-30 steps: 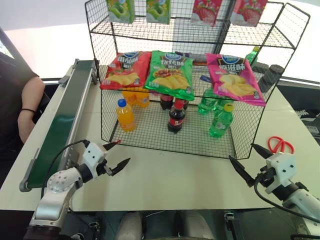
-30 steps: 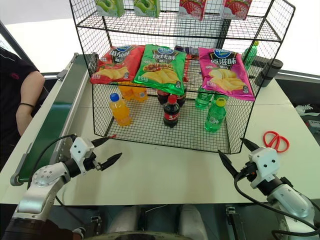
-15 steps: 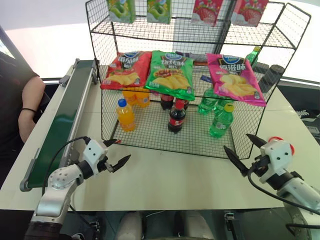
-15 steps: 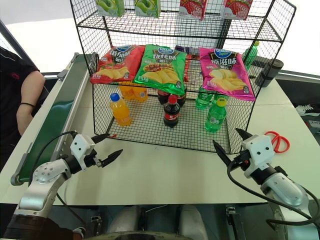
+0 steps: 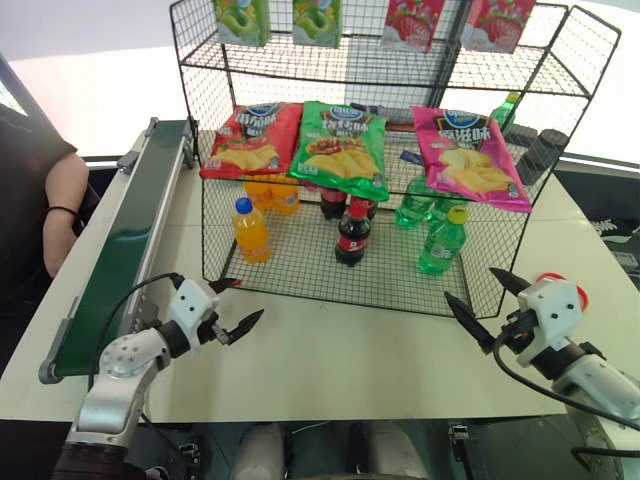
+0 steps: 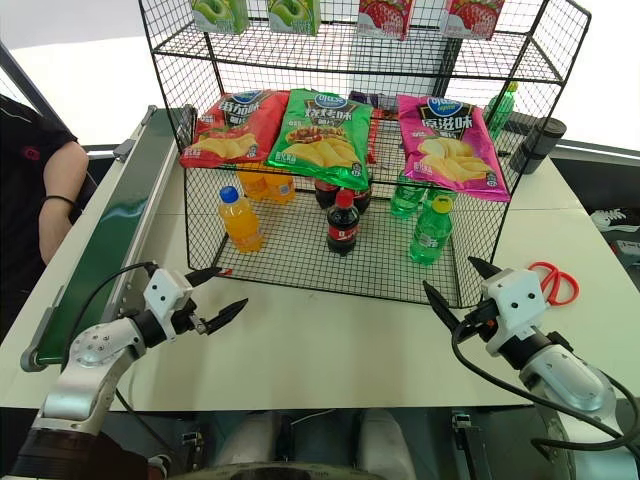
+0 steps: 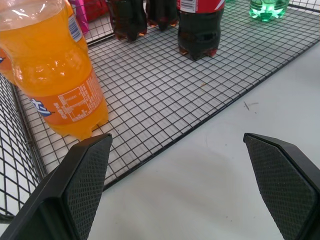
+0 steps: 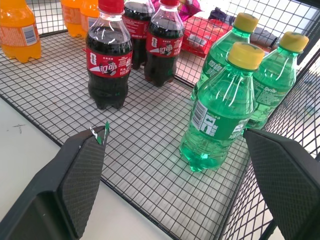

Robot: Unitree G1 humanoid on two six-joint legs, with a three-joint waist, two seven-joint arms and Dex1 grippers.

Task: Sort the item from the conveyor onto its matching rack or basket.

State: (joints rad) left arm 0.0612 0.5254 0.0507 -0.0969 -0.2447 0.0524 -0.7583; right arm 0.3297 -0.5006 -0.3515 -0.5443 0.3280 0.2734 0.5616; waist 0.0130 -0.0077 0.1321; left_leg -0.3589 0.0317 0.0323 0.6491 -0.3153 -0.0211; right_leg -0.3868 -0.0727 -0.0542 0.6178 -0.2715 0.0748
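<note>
The green soda bottle (image 8: 220,107) with its yellow cap stands upright on the wire floor of the rack's lower cage (image 5: 330,270), at the right side, just in front of two more green bottles (image 8: 274,80) of the same kind. We judge it is already where it belongs: the drinks are grouped by sort, with the cola bottles (image 8: 107,62) in the middle and the orange-drink bottles (image 5: 251,230) toward the left, so each new bottle joins its own kind. Chip bags (image 5: 340,145) lie on the sloping shelf above.

Our right gripper (image 5: 495,305) hangs over the tabletop (image 5: 350,350) just in front of the cage's right corner, its jaws spread wide and holding nothing; that suits a hand clear of the bottle. Our left gripper (image 5: 235,307) rests near the cage's left front corner, beside the conveyor (image 5: 120,255), jaws likewise wide apart and empty, well placed for whatever the belt brings. We see no item on the visible stretch of belt. Red scissors (image 6: 553,282) lie on the tabletop behind the right gripper, and a person's arm (image 5: 65,210) shows beyond the conveyor.
</note>
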